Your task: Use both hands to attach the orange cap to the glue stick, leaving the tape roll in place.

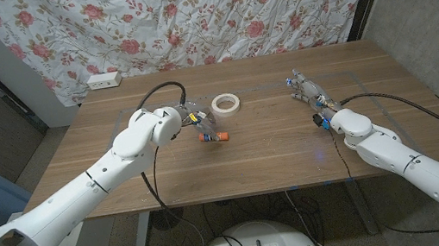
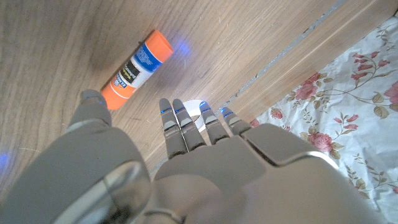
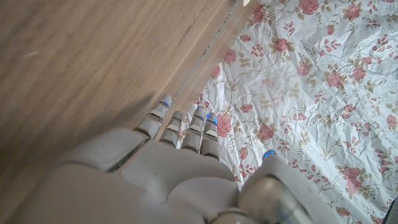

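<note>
A wooden table (image 1: 259, 152) stands before a floral curtain (image 1: 211, 6). A white power strip (image 1: 104, 80) sits at the table's far left corner.

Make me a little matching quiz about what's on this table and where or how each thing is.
Things:
1. glue stick
2. tape roll
3. left hand
4. right hand

Descriptions:
A. white ring toward the table's far edge
B. lying on its side, orange at both ends
C. holds nothing, far from the glue stick
D. hovering just beside the glue stick

Pairs: 1-B, 2-A, 3-D, 4-C

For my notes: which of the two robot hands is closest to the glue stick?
The left hand; the glue stick lies just beyond its fingers, while the right hand is across the table.
</note>
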Controlling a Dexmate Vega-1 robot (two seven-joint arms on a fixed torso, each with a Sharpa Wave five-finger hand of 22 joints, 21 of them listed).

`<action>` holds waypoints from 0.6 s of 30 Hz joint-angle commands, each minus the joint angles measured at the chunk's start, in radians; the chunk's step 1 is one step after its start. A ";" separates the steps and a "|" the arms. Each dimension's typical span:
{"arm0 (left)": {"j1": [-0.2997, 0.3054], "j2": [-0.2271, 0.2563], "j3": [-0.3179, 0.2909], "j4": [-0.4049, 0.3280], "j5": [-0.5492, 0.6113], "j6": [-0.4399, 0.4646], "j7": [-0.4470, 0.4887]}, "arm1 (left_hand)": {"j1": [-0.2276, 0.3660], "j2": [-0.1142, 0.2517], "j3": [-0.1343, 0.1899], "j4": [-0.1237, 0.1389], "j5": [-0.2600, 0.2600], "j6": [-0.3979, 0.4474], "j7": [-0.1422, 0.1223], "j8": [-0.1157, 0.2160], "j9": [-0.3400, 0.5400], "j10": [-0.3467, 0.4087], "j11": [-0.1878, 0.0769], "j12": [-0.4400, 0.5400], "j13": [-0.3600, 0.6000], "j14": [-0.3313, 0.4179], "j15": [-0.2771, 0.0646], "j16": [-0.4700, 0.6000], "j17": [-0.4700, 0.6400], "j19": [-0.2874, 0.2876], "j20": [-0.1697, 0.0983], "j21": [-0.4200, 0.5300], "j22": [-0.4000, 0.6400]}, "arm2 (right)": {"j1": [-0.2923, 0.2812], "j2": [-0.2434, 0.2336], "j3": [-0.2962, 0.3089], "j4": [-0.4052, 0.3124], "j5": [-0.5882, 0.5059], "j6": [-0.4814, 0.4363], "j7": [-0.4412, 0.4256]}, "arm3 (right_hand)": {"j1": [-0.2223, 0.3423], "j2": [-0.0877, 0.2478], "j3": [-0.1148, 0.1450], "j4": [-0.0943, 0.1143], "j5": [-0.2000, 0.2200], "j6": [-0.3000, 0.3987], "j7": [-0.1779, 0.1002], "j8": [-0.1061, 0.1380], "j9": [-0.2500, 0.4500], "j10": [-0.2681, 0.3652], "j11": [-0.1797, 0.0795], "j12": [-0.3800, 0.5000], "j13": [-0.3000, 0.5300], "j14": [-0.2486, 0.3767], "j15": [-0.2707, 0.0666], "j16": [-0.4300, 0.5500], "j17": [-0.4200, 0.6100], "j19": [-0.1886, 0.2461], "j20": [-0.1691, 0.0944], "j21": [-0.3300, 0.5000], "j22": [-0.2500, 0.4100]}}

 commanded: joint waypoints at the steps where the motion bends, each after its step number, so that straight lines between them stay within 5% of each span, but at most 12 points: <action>1: 0.071 0.024 -0.086 -0.002 -0.183 0.036 0.157 | -0.016 0.012 0.006 0.009 0.003 -0.006 -0.002 0.003 0.000 -0.012 0.006 0.003 0.002 0.007 -0.006 0.008 0.002 0.019 0.003 0.009 0.003 | 0.013 0.008 0.006 0.010 0.013 0.011 0.012 | -0.016 -0.002 -0.005 0.003 -0.001 -0.009 0.001 -0.003 0.001 -0.004 0.002 -0.002 0.002 -0.005 0.001 -0.001 0.004 -0.004 -0.005 -0.001 0.002; 6: 0.080 0.032 -0.107 0.013 -0.244 0.038 0.225 | -0.025 0.074 0.032 0.020 0.007 -0.025 0.001 0.000 -0.003 -0.037 0.019 0.005 0.001 -0.005 -0.002 0.007 0.002 0.044 -0.007 0.015 0.003 | 0.018 0.014 0.009 0.014 0.014 0.016 0.007 | -0.020 -0.004 -0.007 0.004 -0.001 -0.011 0.002 -0.002 0.001 -0.005 0.002 -0.002 0.002 -0.006 0.001 -0.001 0.004 -0.004 -0.005 -0.001 0.002; 18: 0.077 0.014 -0.118 0.129 -0.386 -0.021 0.423 | -0.086 0.079 0.020 0.038 0.003 -0.060 0.005 -0.003 -0.006 -0.079 0.053 0.004 -0.001 -0.008 0.006 0.007 0.001 0.067 -0.008 0.016 0.003 | 0.051 0.056 -0.002 0.066 0.009 0.034 -0.005 | -0.028 -0.004 -0.010 0.007 -0.001 -0.013 0.002 0.001 0.001 -0.004 0.003 0.001 0.002 -0.002 -0.001 0.001 0.004 0.005 -0.009 0.003 0.002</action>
